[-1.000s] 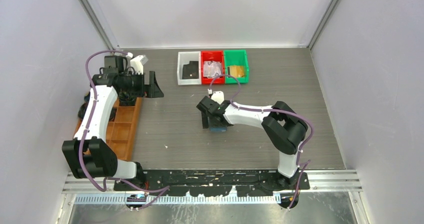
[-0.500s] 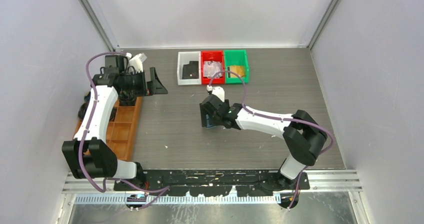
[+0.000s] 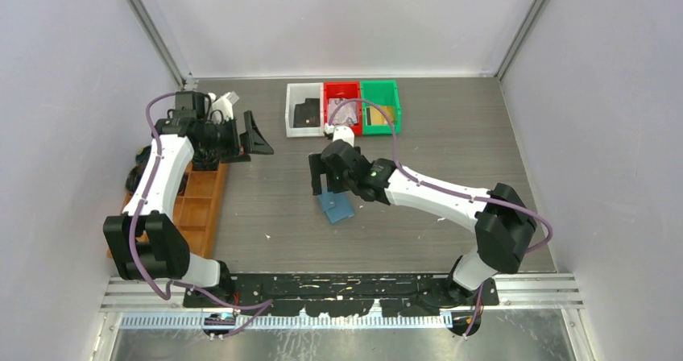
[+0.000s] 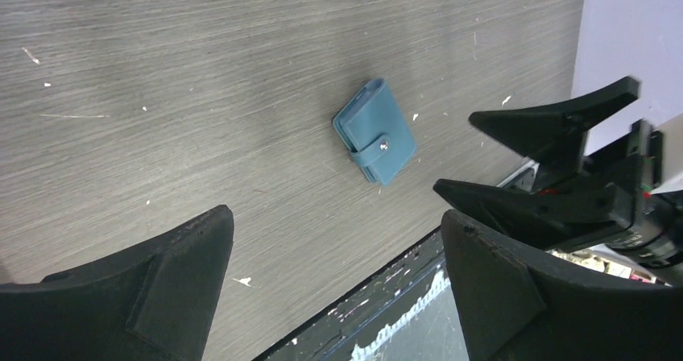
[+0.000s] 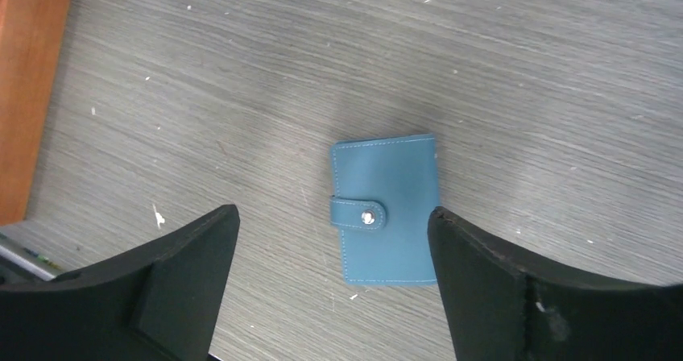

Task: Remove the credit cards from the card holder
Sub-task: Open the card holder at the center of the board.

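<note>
The top view alone takes in the whole bench (image 3: 483, 151). The card holder (image 3: 335, 207) lies flat near the middle. A white bin (image 3: 293, 111), a red bin (image 3: 341, 88) and a green bin (image 3: 379, 86) stand in a row at the far edge. An orange-brown tray (image 3: 197, 208) runs along the left side. Something black, something silvery and something gold lie one to each bin.

Only the wrist views show the holder's detail: folded shut, tab snapped down.

The right arm's fingers (image 3: 320, 182) hang over the holder, spread wide and gripping nothing, one on either side of it in their own camera. The left arm's fingers (image 3: 251, 139) are raised by the tray, fully spread and empty.

Bare bench surrounds the holder on every side, well apart from the tray, the bins and the near rail.
</note>
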